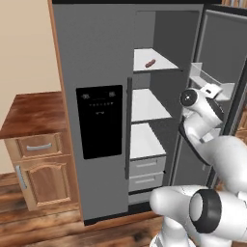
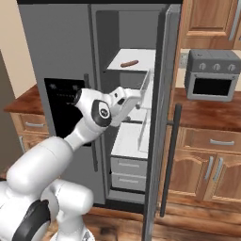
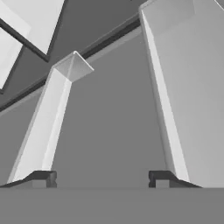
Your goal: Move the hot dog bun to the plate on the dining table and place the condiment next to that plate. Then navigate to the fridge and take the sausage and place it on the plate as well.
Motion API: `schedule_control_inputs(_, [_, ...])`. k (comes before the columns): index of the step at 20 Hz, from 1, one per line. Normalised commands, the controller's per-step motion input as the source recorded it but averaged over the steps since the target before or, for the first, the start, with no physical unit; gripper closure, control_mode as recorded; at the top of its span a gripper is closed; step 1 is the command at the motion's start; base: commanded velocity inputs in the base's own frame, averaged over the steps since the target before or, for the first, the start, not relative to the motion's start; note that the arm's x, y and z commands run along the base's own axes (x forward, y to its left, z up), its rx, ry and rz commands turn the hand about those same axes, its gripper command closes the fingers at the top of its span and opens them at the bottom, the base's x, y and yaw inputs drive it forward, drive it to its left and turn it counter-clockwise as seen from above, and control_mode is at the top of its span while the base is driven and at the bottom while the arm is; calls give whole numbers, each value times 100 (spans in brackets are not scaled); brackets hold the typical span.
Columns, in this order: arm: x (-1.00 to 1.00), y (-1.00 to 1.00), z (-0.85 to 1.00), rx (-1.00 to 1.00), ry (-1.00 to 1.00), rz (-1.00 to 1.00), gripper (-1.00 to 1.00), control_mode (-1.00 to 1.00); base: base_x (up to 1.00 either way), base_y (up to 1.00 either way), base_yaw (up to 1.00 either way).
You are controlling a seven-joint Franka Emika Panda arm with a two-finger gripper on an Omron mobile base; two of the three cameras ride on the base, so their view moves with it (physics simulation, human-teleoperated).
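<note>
The jaws stand well apart with nothing between them, their two small dark fingertips point(image 3: 43, 178) facing the inner side of the open grey fridge door and its pale door bins point(image 3: 43, 127). The gripper point(image 2: 133, 104) hangs at the edge of that door, level with the middle white shelf point(image 1: 147, 103). Above it, on the top white shelf point(image 2: 141, 59), lies the tiny reddish-brown cylindrical sausage point(image 1: 150, 63), well apart from the jaws. The tall matte grey fridge point(image 1: 91, 58) carries a black dispenser panel point(image 1: 100, 120) on its shut door. A grey countertop oven point(image 2: 211, 75) sits on the reddish-brown wooden tabletop point(image 2: 207, 115) to the right.
</note>
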Motion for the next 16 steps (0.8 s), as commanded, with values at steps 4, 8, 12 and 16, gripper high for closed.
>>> schedule_control_inputs(4, [6,-76,3,1,-1,0,-100,-100,0,0,0])
schedule_control_inputs(8, [-22,-5,0,3,-7,5,-100,-100,0,0,0])
schedule_control_inputs(12, [-40,4,0,25,0,4,-100,-100,0,0,0])
schedule_control_inputs(16, [-20,45,23,41,0,-7,-100,-100,0,0,0])
